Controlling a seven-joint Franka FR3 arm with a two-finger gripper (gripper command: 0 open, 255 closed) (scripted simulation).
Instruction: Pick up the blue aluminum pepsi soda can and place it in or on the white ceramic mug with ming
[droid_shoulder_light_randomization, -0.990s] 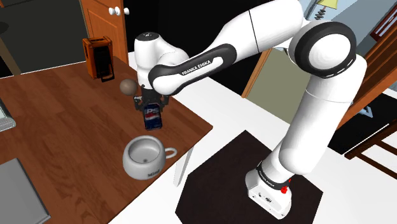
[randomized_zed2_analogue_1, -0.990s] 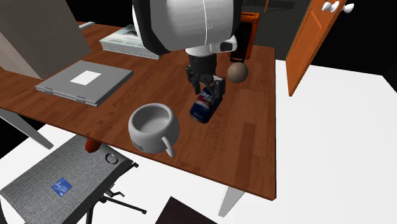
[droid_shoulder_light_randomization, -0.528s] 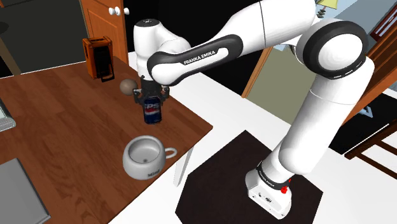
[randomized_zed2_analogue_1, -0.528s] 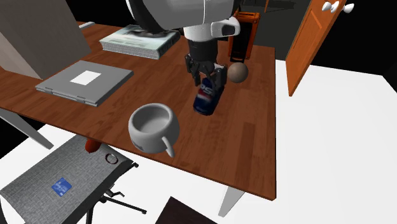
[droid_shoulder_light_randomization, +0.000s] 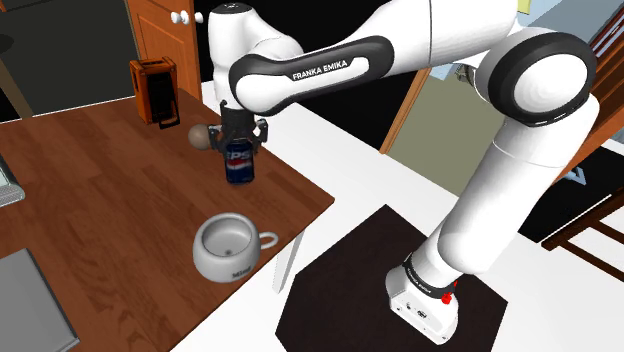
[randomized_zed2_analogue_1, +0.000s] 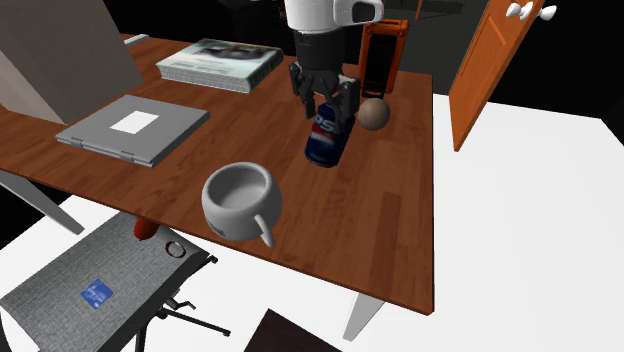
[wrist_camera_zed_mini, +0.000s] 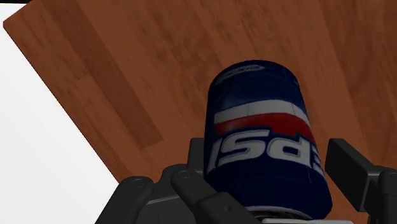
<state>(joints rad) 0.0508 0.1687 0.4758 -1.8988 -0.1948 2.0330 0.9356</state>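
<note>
On the second exterior view's left, a flat grey slab (randomized_zed2_analogue_1: 130, 130) lies on the wooden worktop (randomized_zed2_analogue_1: 400, 220), with a stack of printed matter (randomized_zed2_analogue_1: 215, 62) behind it, both well apart from the action. Next along, the white mug (randomized_zed2_analogue_1: 240, 200) sits near the worktop's front edge, mouth up, handle toward the camera, nothing in it. And there's the blue Pepsi can (randomized_zed2_analogue_1: 323, 140), upright, clasped near its top by the black gripper (randomized_zed2_analogue_1: 326, 103) and, as I judge it, hanging clear of the wood. From the wrist, the fingers (wrist_camera_zed_mini: 348, 164) clamp its round sides. I'd call this a light, thin-walled, slick thing: squeeze hard and it dents, squeeze soft and it slides, so that side-wall hold near the rim looks right. Just right of the can sits a brown ball (randomized_zed2_analogue_1: 373, 113), and behind that an orange-brown box (randomized_zed2_analogue_1: 385, 50). Neither lies between can and mug; it's bare wood there.
</note>
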